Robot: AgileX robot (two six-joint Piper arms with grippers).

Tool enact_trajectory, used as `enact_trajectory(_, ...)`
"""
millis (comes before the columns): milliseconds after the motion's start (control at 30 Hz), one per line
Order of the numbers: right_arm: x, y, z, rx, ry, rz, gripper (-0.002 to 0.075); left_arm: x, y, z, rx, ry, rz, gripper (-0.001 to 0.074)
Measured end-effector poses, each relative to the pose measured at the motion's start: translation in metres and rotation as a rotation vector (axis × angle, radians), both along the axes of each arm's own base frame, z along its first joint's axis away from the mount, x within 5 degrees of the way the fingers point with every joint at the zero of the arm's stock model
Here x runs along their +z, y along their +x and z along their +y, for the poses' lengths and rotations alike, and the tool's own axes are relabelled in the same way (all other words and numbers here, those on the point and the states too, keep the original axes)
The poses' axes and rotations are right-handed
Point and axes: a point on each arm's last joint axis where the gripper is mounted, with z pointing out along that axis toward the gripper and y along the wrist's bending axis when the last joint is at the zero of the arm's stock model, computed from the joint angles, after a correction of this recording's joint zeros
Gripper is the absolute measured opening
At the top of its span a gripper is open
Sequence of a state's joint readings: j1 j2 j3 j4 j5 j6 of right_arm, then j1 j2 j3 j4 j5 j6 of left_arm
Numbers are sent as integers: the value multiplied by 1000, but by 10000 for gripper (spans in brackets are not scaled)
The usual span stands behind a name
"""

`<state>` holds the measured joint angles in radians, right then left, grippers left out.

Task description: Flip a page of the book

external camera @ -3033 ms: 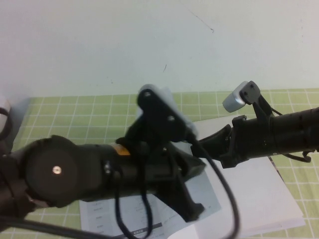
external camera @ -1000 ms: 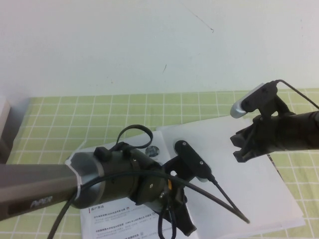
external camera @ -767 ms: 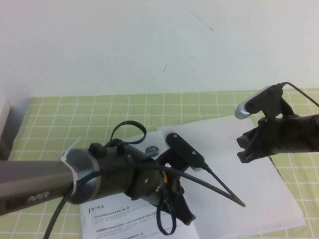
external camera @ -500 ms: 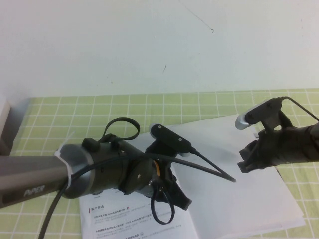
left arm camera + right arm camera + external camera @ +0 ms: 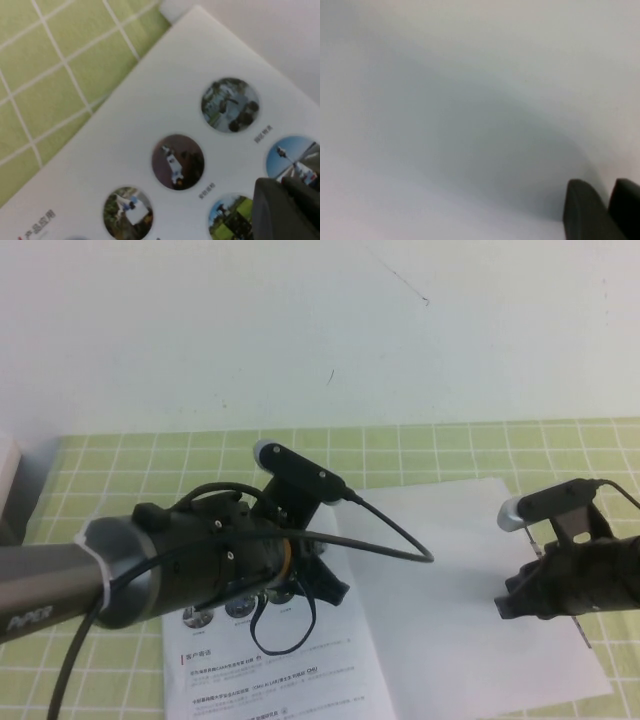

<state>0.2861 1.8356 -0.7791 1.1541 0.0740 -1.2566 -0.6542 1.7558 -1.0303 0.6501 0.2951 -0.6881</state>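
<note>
I find the thin white glossy stapled booklet (image 5: 440, 610) lying open on the green grid-lined cutting mat (image 5: 420, 445), toward the near side of the table. Its right-hand leaf is blank white from the high view. The white glossy page with round photos (image 5: 270, 660) lies flat on the left half, round photos and Chinese text facing up.

The high view hides most of those photos behind my left arm; the left wrist view shows them plainly, several round pictures (image 5: 178, 161) with small captions, and the page's corner over the mat (image 5: 55, 75).

My left gripper (image 5: 325, 590) hangs just above the page near the booklet's spine. Two dark finger ends show close together in the wrist view.

My right gripper (image 5: 512, 602) sits low over the blank right leaf, near its right side. Its wrist view shows two dark fingertips (image 5: 587, 210) close together, nothing between them, against plain white paper.
</note>
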Motion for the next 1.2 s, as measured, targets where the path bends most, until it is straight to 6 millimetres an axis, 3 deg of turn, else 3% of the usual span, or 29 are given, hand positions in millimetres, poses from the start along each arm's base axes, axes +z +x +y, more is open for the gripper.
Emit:
enact_trajectory(233,4,-21,-6,-65,38,40,27,32,-4,5,14,-50,-92,-4)
enact_trajectory(400,23,-34,-6,-37,87,19,2,54,-9,10,32,-104,-137,-4)
enact_trajectory(567,66,-41,-6,-23,140,-118,-2,81,-19,18,47,-159,-200,-4)
enact_trajectory(700,111,-55,-9,-10,199,-269,-2,116,-34,34,81,-190,-277,-4)
enact_trajectory(933,203,-114,-23,55,314,-628,-2,177,-79,75,76,-229,-497,-3)
enact_trajectory(1067,222,-148,-27,121,361,-720,-2,178,-116,100,57,-290,-544,-3)
enact_trajectory(1200,213,-170,-32,143,375,-735,-2,154,-148,123,67,-328,-524,-2)
